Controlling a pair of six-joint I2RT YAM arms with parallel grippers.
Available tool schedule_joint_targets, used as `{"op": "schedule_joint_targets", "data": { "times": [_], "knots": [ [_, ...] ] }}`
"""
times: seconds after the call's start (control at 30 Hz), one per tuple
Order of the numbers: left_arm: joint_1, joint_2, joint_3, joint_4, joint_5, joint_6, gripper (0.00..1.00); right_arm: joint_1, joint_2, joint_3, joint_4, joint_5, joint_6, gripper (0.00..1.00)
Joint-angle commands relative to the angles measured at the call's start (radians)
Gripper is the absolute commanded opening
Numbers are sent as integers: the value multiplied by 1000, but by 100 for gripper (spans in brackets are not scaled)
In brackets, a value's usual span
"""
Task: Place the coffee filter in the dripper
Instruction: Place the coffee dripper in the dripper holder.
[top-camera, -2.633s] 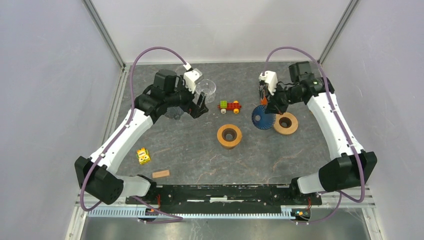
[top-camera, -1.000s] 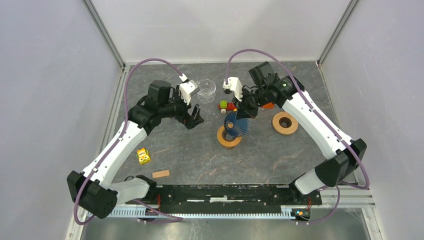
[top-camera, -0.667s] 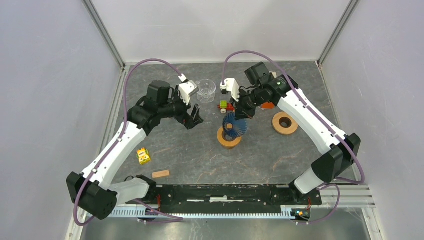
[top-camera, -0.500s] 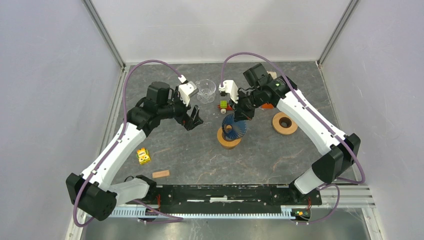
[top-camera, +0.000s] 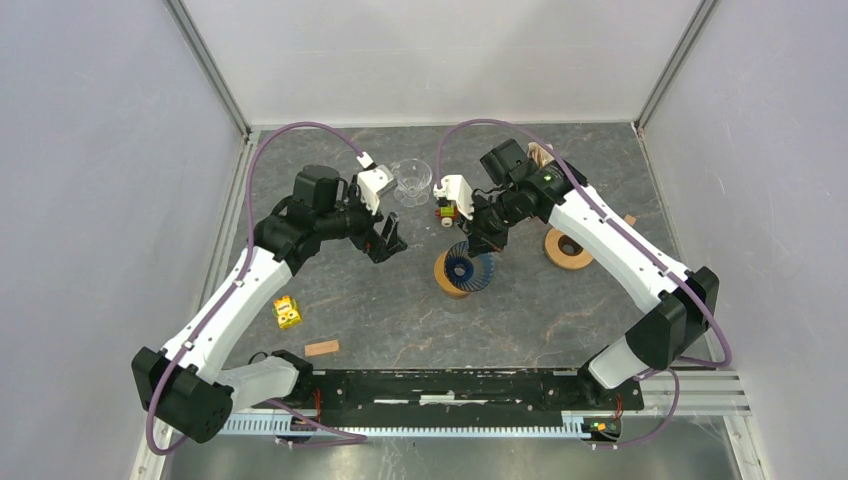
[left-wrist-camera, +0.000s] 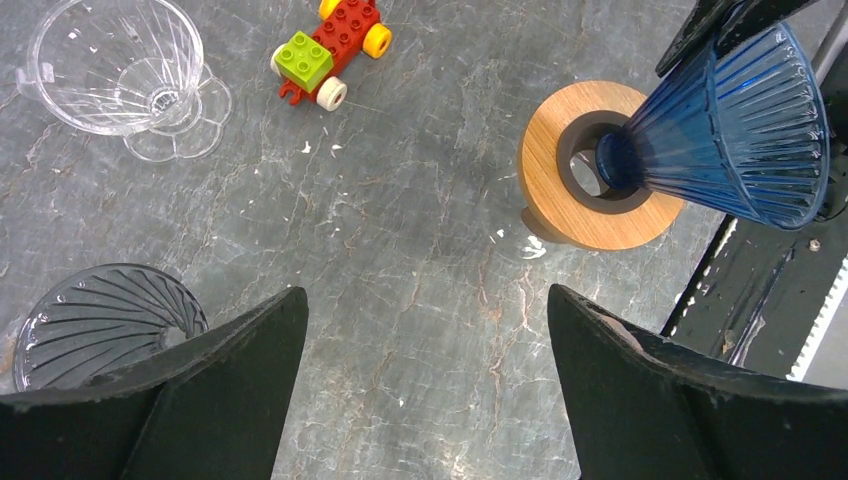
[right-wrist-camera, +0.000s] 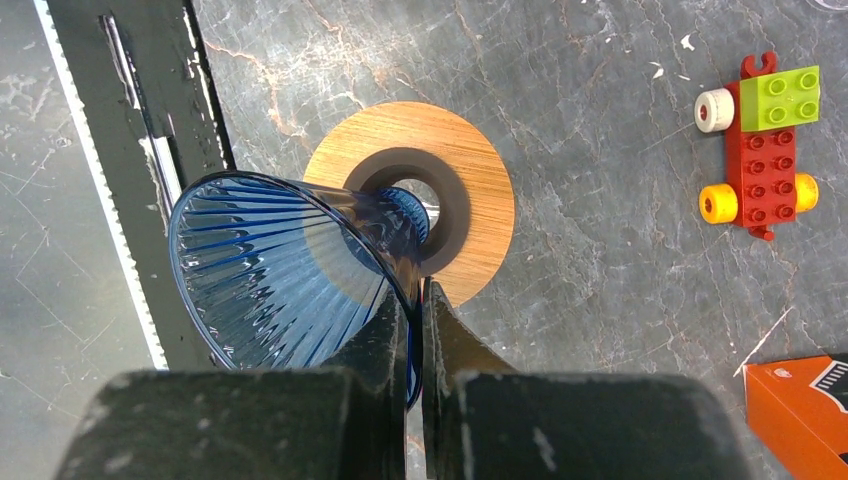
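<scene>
Your right gripper (right-wrist-camera: 413, 300) is pinched shut on the rim of the blue filter cone (right-wrist-camera: 280, 270), which leaves its narrow tip free to enter; the cone hangs tilted from the fingers, tip at the hole of the wooden ring (right-wrist-camera: 480, 200) just ahead; your left gripper (left-wrist-camera: 425, 298) hangs wide open, empty, off to the side.

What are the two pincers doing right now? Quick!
Left pincer: open, holding nothing.
Right pincer: closed on the rim of the blue dripper.
</scene>
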Motion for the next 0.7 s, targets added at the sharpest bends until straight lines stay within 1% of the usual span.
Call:
{"op": "schedule_joint_targets", "data": {
  "times": [0.0, 0.13, 0.23, 0.33, 0.5, 0.67],
  "knots": [
    [6, -29, -7, 47, 49, -5, 95, 5, 13, 16, 6, 4, 8, 0],
    [5, -26, -15, 50, 49, 3, 94, 5, 43, 26, 2, 10, 8, 5],
    [3, -24, -16, 56, 44, 3, 94, 5, 62, 33, 2, 14, 8, 5],
    [0, -21, -9, 57, 60, -6, 93, 5, 75, 36, 0, 14, 8, 8],
    [-7, -13, -26, 70, 62, -6, 93, 5, 93, 58, 5, 24, 13, 25],
    [-21, -10, -35, 71, 57, -1, 93, 4, 105, 87, 15, 37, 20, 37]
  ]
}}
